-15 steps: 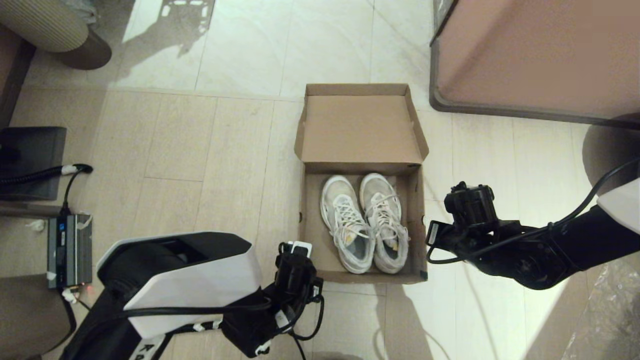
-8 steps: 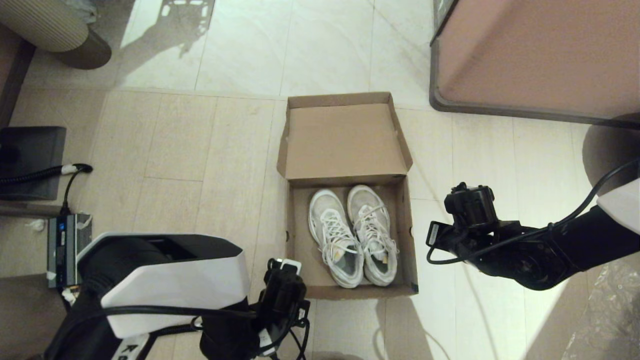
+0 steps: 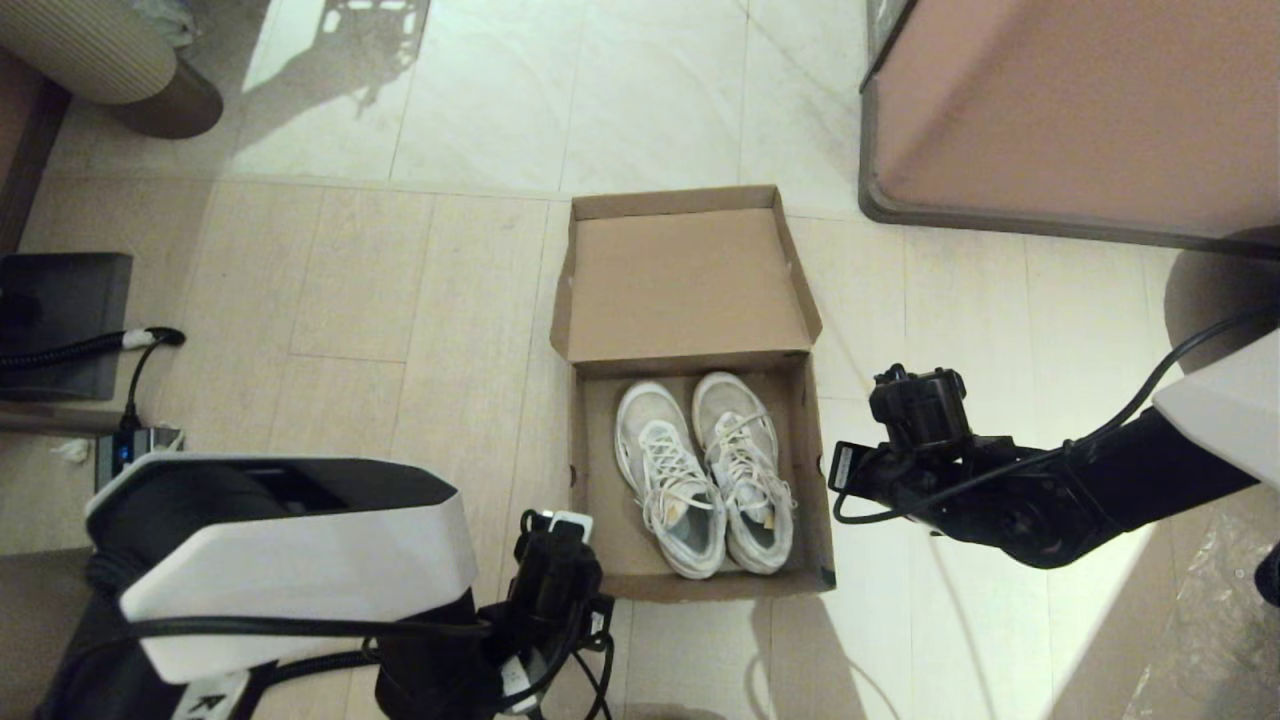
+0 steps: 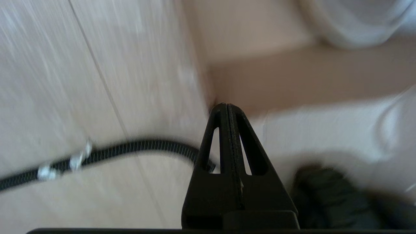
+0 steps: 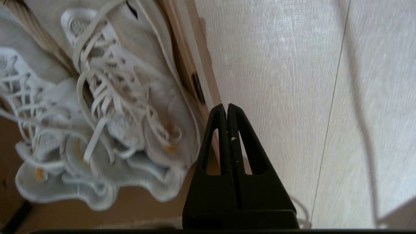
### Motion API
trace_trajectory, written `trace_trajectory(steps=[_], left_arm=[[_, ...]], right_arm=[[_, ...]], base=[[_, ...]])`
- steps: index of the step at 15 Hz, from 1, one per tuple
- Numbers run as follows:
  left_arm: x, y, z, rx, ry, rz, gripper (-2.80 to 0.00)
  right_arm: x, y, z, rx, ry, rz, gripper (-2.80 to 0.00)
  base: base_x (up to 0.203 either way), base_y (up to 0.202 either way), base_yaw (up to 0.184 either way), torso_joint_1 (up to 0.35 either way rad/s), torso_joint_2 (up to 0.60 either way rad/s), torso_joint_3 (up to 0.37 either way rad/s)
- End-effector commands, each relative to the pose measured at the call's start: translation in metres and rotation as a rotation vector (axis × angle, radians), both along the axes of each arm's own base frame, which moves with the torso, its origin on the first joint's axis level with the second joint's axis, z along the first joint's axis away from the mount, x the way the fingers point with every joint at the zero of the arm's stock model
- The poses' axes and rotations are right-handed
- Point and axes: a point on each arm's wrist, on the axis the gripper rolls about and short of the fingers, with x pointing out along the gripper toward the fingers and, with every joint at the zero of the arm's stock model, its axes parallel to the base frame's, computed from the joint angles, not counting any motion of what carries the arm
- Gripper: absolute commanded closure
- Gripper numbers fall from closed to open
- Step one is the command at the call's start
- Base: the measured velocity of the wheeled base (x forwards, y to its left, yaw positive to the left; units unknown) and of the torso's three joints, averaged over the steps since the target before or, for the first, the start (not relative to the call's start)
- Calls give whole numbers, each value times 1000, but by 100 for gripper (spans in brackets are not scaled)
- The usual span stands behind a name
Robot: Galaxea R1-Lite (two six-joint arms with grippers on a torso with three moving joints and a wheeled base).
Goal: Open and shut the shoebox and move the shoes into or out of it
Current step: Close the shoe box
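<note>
Hardly any writing can be read. On the white shell of the left arm (image 3: pixel 215 690), at the bottom edge of the head view, a dark mark looks like a single letter, perhaps an "R" or "A", but it is cut off. The shoebox (image 3: pixel 690 290) shows bare brown cardboard with no print, and the shoes (image 3: pixel 700 475) carry no brand mark that can be made out.

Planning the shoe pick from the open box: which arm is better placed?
Probably right. The right claw, shut, hovers just outside the shoebox wall level with the sneakers; the left claw, also shut, sits at the box's near corner.
</note>
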Motion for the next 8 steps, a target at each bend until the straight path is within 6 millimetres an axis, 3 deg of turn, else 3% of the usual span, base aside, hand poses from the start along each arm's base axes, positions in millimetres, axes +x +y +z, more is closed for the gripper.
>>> trace_trajectory(steps=[1,4,8], left_arm=[[4,-5,24,-54,-68,-1,0],[2,-3,50,-124,-149,12,0],[3,11,80,-197,-212,59,0]], right_arm=[[14,3,0,3,-22,-3,0],[16,13,6,24,-27,72,0],[8,14,-2,32,24,98,0]], base=[[0,0,0,0,0,0],[0,0,0,0,0,0],[0,0,0,0,0,0]])
